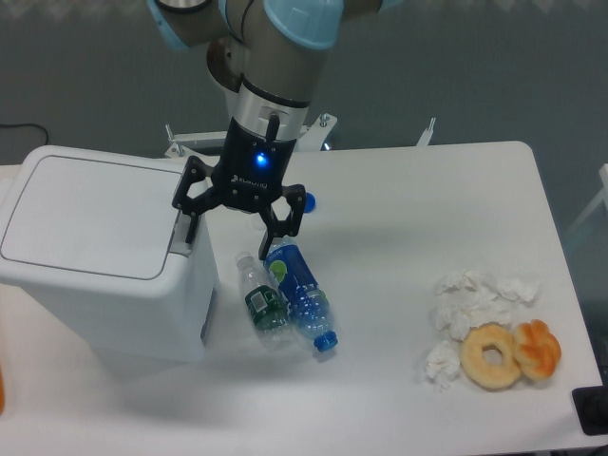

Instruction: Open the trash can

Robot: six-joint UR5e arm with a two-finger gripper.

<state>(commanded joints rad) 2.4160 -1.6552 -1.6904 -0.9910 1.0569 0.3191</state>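
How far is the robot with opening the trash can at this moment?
Nothing looks done yet: the lid of the trash can lies flat and closed. In hand: the open gripper hangs at the bin's right edge, one finger just over the grey push-tab; contact cannot be judged. Left: press the tab so the lid lifts.

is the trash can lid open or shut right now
Shut. The flat lid lies flush on the trash can, with no gap along its edges. The open gripper hangs at the grey push-tab.
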